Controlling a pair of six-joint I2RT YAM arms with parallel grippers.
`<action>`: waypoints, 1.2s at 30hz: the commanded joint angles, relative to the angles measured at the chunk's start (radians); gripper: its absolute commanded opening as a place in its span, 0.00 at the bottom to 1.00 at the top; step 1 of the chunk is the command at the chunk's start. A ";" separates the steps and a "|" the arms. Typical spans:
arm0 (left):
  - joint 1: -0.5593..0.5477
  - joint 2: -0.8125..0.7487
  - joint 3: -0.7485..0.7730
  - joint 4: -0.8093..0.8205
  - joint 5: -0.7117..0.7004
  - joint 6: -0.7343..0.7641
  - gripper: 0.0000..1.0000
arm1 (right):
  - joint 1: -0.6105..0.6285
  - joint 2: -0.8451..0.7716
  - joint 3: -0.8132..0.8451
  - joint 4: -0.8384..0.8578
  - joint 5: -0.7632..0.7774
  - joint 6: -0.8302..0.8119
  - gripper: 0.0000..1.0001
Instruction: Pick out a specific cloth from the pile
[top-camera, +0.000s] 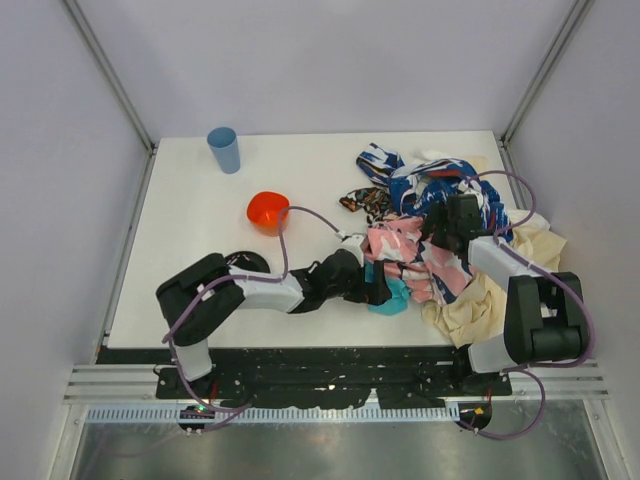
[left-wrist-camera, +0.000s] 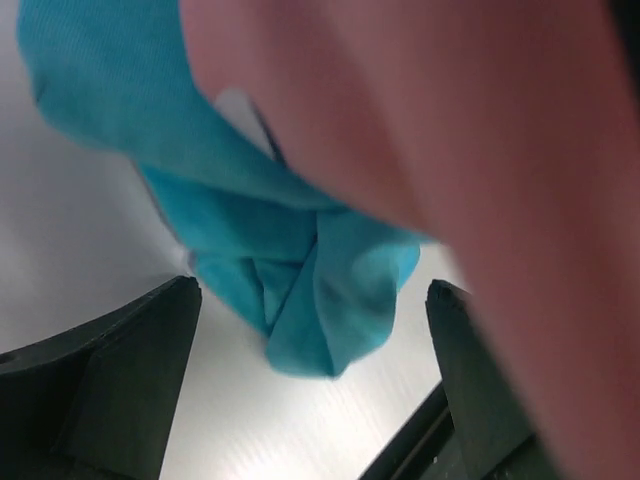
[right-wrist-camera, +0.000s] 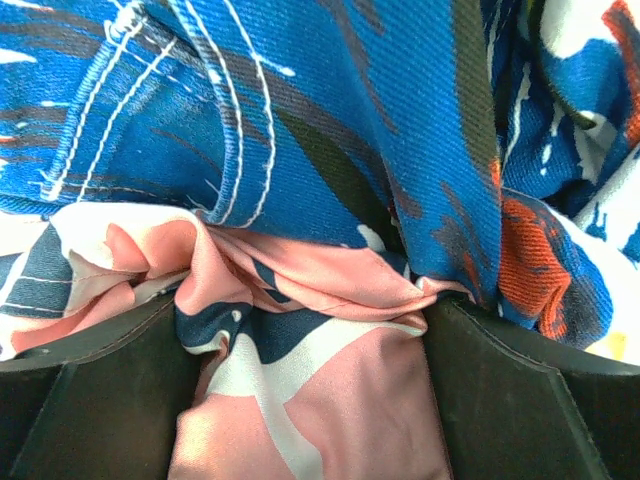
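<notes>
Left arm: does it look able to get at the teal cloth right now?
Probably yes: the teal cloth sits between the open fingers of the left gripper, though the pink garment covers part of it.

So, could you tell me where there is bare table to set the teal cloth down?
The widest bare table is on the left, between the blue cup, the orange bowl and the left edge. A far strip runs from the cup to the pile. The left arm fills the near edge, and the right half is crowded with the pile.
</notes>
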 joint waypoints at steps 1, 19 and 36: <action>-0.013 0.110 0.135 -0.001 -0.101 -0.005 1.00 | -0.013 0.042 -0.061 -0.065 -0.044 0.008 0.86; -0.023 -0.153 -0.008 0.008 -0.126 0.041 0.00 | -0.046 0.051 -0.074 -0.048 -0.085 0.017 0.77; -0.014 -1.044 -0.089 -0.253 -0.676 0.464 0.00 | -0.087 0.095 -0.063 -0.074 -0.062 0.034 0.53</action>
